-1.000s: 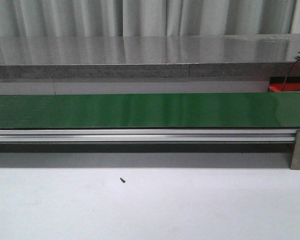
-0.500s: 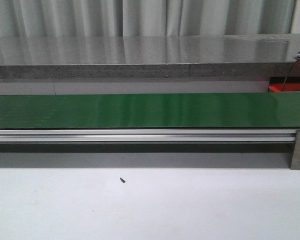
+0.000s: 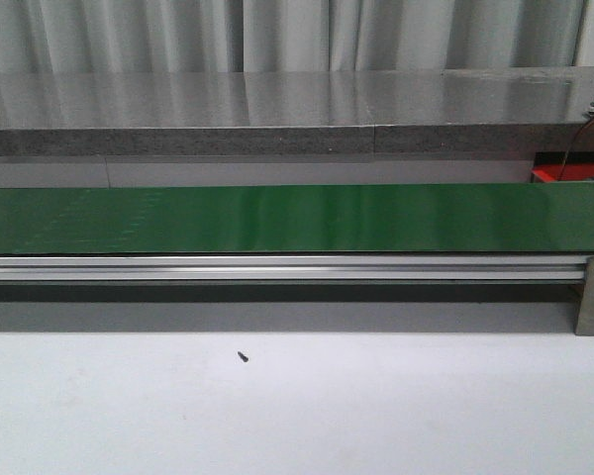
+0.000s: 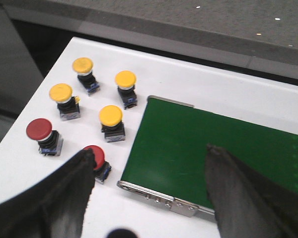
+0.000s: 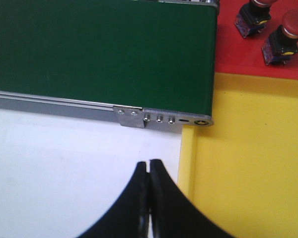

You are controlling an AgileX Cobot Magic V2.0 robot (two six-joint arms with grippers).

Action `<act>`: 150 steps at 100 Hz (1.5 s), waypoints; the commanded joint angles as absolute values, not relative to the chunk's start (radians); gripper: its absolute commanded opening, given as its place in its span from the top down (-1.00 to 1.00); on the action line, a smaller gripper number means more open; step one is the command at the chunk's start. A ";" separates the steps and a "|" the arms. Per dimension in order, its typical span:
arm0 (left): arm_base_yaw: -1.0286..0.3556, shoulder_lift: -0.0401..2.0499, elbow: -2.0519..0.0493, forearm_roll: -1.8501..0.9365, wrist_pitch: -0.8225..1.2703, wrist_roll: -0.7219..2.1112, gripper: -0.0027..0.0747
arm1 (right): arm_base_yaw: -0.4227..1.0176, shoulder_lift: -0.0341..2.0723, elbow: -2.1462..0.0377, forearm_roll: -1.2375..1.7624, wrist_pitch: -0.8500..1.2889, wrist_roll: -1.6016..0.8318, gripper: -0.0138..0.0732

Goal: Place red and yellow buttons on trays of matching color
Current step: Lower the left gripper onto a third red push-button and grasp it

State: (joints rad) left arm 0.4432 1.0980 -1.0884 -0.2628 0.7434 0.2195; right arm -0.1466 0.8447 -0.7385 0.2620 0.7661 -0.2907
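Moving at the feed end, your left gripper (image 4: 149,198) is opening wide, empty, beside six loose buttons (image 4: 111,116); your right gripper (image 5: 149,198) is closed, empty, by the yellow tray (image 5: 253,163) (red tray (image 5: 228,44) holds two).

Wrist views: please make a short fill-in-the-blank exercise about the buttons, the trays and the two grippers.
1. Beside the end of the green belt, the white table holds four yellow buttons and ____ red buttons.
2. The two buttons standing on the red tray are ____ in colour.
3. The yellow tray holds ____ buttons.
4. The left gripper is open, while the right gripper is ____.

Missing words: two; red; no; shut
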 commanded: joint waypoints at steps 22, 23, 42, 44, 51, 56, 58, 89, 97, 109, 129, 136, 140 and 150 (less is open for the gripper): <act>0.503 1.418 -1.278 -0.265 0.722 0.173 -0.32 | -0.147 0.836 -0.765 0.276 0.720 -0.298 0.84; 0.503 1.425 -1.285 -0.265 0.722 0.173 -0.32 | -0.147 0.836 -0.765 0.276 0.720 -0.298 0.84; 0.503 1.616 -1.385 -0.257 0.774 0.171 -0.32 | -0.147 0.836 -0.765 0.276 0.720 -0.298 0.84; 0.503 1.628 -1.393 -0.257 0.781 0.171 -0.32 | -0.147 0.836 -0.765 0.276 0.720 -0.298 0.84; 0.503 1.688 -1.429 -0.251 0.817 0.171 -0.32 | -0.147 0.836 -0.765 0.276 0.720 -0.298 0.84; 0.503 1.718 -1.446 -0.241 0.829 0.171 -0.32 | -0.147 0.836 -0.765 0.276 0.720 -0.298 0.84; 0.503 1.728 -1.448 -0.236 0.830 0.171 -0.32 | -0.147 0.836 -0.765 0.276 0.720 -0.298 0.84; 0.504 1.792 -1.458 -0.151 0.825 0.118 -0.32 | -0.147 0.836 -0.765 0.276 0.720 -0.298 0.84; 0.509 1.801 -1.458 -0.147 0.820 0.118 -0.32 | -0.147 0.836 -0.765 0.276 0.720 -0.298 0.84; 0.516 1.810 -1.458 -0.145 0.820 0.112 -0.32 | -0.147 0.836 -0.765 0.276 0.720 -0.298 0.84; 0.516 1.848 -1.458 -0.141 0.816 0.112 -0.32 | -0.147 0.836 -0.765 0.276 0.720 -0.298 0.84; 0.516 1.865 -1.458 -0.139 0.816 0.112 -0.32 | -0.147 0.836 -0.765 0.276 0.720 -0.298 0.84; 0.516 1.871 -1.458 -0.137 0.818 0.112 -0.32 | -0.147 0.836 -0.765 0.276 0.720 -0.298 0.84; 0.516 1.888 -1.458 -0.137 0.816 0.112 -0.32 | -0.147 0.836 -0.765 0.276 0.720 -0.298 0.84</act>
